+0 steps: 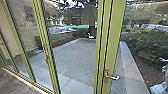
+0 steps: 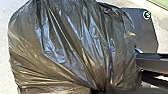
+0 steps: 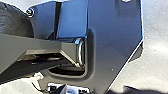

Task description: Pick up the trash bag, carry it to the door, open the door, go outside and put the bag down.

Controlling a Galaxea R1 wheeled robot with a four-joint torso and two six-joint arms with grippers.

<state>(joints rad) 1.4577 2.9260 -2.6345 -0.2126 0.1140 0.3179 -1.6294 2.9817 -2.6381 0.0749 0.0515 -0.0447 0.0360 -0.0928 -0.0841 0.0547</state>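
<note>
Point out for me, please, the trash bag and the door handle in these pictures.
Trash bag (image 2: 75, 42): left wrist view, on the middle of its wrinkled dark plastic.
Door handle (image 1: 114, 77): head view, on the lever.

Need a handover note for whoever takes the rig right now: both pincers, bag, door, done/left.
Left pincer: looks closed on the gathered neck of the trash bag.
Right pincer: can't tell open or shut.
Door: green-framed door ahead, handle on it; can't tell if it's unlatched or ajar. Paved yard beyond.
Done: bag picked up, apparently, and carried to the door.
Left: get the door open if it isn't, go out, set the bag down.
</note>
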